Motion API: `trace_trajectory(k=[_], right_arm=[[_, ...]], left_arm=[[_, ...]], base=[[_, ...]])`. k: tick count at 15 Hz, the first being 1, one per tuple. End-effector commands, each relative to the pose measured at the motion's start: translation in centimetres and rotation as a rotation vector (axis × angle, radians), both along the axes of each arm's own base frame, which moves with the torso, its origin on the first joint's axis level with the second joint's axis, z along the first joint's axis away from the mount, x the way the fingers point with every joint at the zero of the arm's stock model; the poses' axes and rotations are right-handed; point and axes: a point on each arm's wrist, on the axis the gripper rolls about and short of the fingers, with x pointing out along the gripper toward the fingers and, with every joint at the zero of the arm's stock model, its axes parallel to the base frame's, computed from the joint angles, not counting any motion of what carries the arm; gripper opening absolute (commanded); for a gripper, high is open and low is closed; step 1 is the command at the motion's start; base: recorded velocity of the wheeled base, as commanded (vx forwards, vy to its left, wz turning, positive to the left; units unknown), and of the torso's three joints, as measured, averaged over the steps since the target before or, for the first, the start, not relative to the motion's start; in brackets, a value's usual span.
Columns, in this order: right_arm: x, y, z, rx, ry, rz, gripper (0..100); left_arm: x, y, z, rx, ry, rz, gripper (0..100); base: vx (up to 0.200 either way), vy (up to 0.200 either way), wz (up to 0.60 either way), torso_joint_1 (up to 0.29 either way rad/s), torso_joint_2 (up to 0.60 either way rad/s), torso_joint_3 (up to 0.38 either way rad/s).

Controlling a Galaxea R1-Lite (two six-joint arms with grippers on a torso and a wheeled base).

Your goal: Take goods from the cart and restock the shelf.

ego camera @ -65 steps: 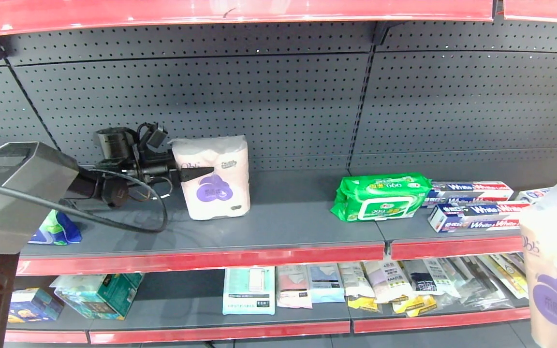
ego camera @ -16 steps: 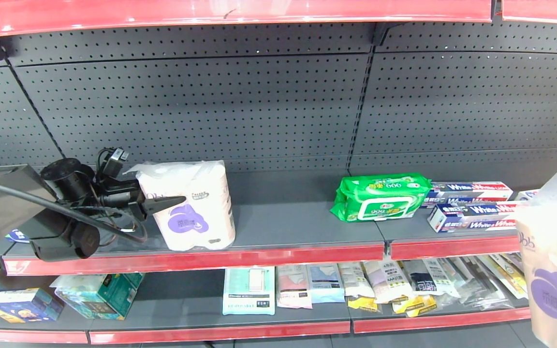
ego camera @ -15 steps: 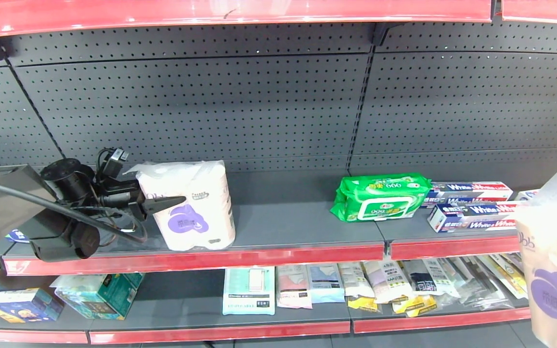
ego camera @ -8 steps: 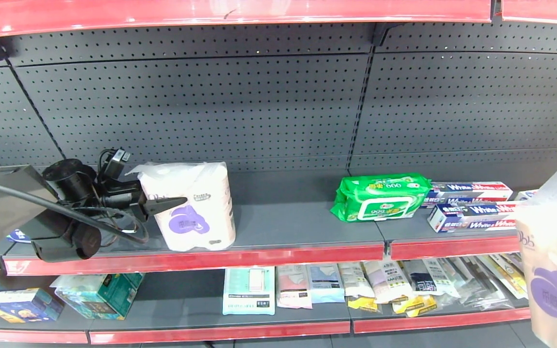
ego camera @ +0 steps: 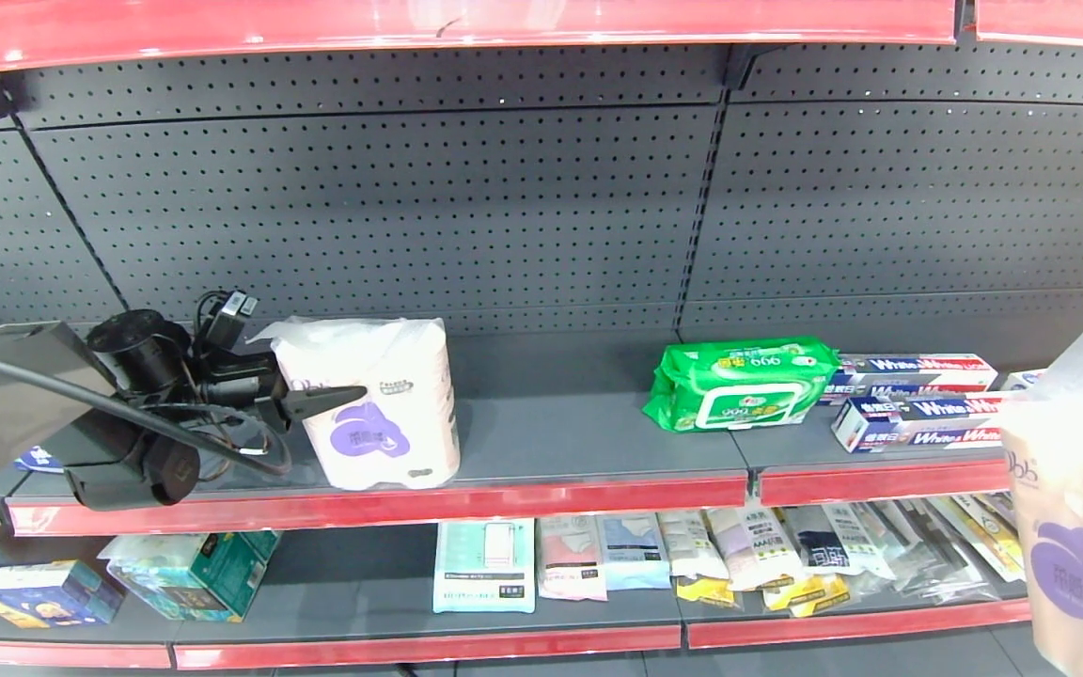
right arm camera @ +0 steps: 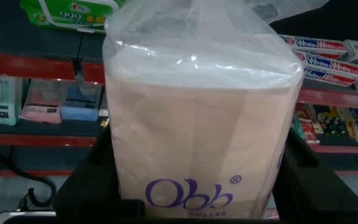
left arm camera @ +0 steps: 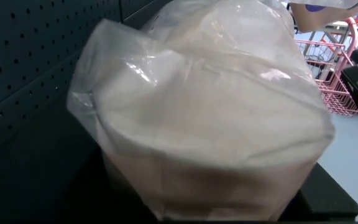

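A white toilet paper pack (ego camera: 382, 404) with a purple emblem stands upright near the front edge of the grey middle shelf (ego camera: 551, 423), at its left part. My left gripper (ego camera: 344, 390) is shut on its side, one black finger (ego camera: 321, 400) lying across the front. Close up, the left wrist view has that pack's plastic-wrapped top (left arm camera: 210, 124). A second, identical pack (ego camera: 1073, 527) hangs at the lower right, in front of the shelf, with my right gripper (right arm camera: 204, 180) shut on it. The right wrist view has this pack (right arm camera: 197, 137) between black fingers (right arm camera: 98, 174).
A green wet-wipes pack (ego camera: 739, 381) and toothpaste boxes (ego camera: 918, 404) lie on the middle shelf to the right. Bare shelf lies between the wipes and the left pack. Small packets (ego camera: 598, 555) and boxes (ego camera: 194, 569) fill the lower shelf. A pink cart (left arm camera: 328, 68) stands behind.
Since 4.3 s ago my left arm brought its pack leftward and toward the shelf's front edge. Over the last second it has only crept slightly right. The right arm has hardly moved.
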Motion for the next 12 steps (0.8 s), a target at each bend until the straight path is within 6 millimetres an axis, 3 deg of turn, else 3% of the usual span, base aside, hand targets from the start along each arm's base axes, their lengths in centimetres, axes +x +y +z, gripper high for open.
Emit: trace_trajectory(k=[1,12], right_arm=[[-0.01,-0.01,0.00,0.000,0.000,-0.001,0],[0.01,-0.01,0.18,-0.001,-0.007,-0.001,0]], left_arm=[[0.05,-0.10,-0.10,0.000,0.003,-0.002,0],[-0.02,-0.04,-0.19,-0.001,0.007,0.001,0]], base=[[0.000,0.000,0.00,0.000,0.00,0.000],[0.000,0.000,0.00,0.000,0.00,0.000]])
